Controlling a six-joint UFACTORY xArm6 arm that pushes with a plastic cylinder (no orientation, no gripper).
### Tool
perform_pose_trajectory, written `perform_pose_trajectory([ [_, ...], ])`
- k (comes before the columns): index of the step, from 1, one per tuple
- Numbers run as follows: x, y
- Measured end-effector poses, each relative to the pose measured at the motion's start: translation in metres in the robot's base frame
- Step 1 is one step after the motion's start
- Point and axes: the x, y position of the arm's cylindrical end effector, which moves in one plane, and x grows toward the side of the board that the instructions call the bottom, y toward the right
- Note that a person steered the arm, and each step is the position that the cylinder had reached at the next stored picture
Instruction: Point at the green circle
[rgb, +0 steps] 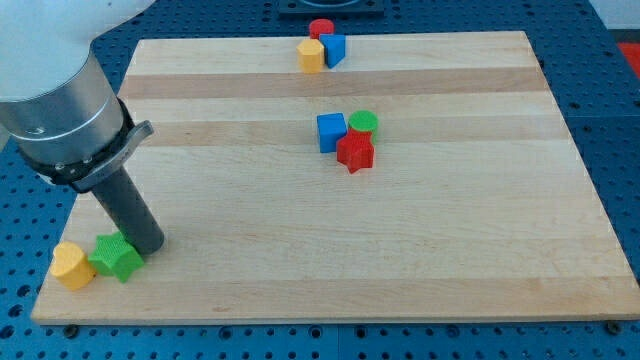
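Observation:
The green circle (364, 123) sits near the board's middle, toward the view's top, touching a blue cube (331, 132) on its left and a red star (355, 152) below it. My tip (148, 244) rests on the board at the view's bottom left, far from the green circle. The tip is right beside a green star (116, 257), on its right side. A yellow block (71, 265) lies just left of the green star.
At the view's top edge a red cylinder (321, 30), a blue block (333, 48) and a yellow block (311, 55) cluster together. The wooden board (450, 230) lies on a blue perforated table.

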Motion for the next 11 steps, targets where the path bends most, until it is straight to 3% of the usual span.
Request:
perform_pose_trajectory([
  [3, 0.005, 0.005],
  [4, -0.005, 0.054],
  [6, -0.006, 0.220],
  [7, -0.015, 0.273],
  [10, -0.115, 0.281],
  [11, -0.125, 0.281],
])
